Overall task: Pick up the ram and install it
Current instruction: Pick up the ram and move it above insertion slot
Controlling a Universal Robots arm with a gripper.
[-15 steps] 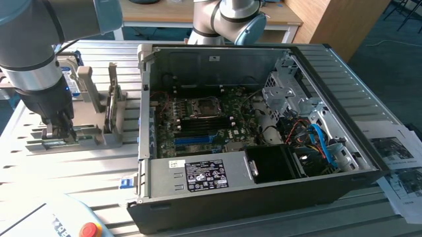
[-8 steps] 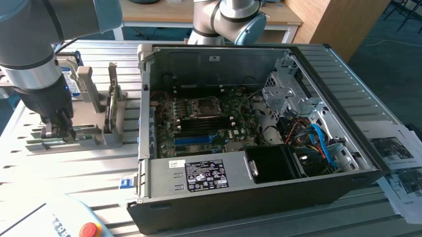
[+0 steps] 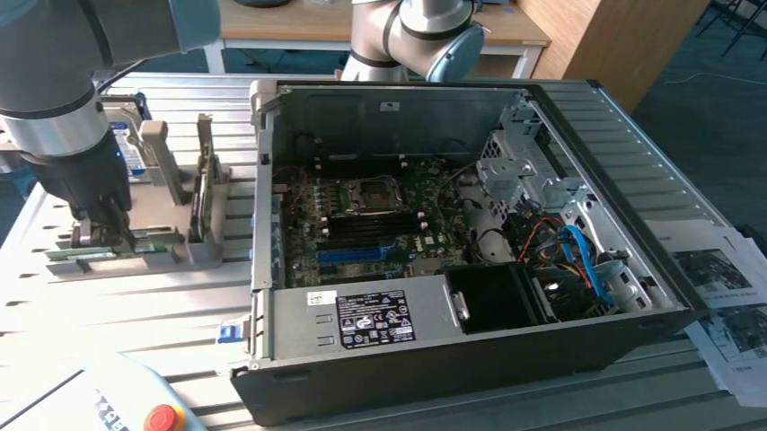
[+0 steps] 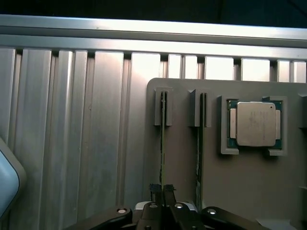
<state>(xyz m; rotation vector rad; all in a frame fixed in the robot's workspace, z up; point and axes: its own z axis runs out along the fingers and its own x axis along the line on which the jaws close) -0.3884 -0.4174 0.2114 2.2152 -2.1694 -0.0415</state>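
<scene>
My pincer (image 4: 162, 190) is pinched tight on the thin edge of the ram (image 4: 162, 143), which stands in its slot in the gray holder (image 4: 249, 191) on the tabletop (image 4: 72, 143), and I think it could slip or bend if I pull crooked.

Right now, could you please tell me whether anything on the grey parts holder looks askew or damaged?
Nothing stands out. The ram and the second stick stand straight in the slots of the grey holder, the processor sits square in its pocket, and the end effector is closed on the ram.
</scene>
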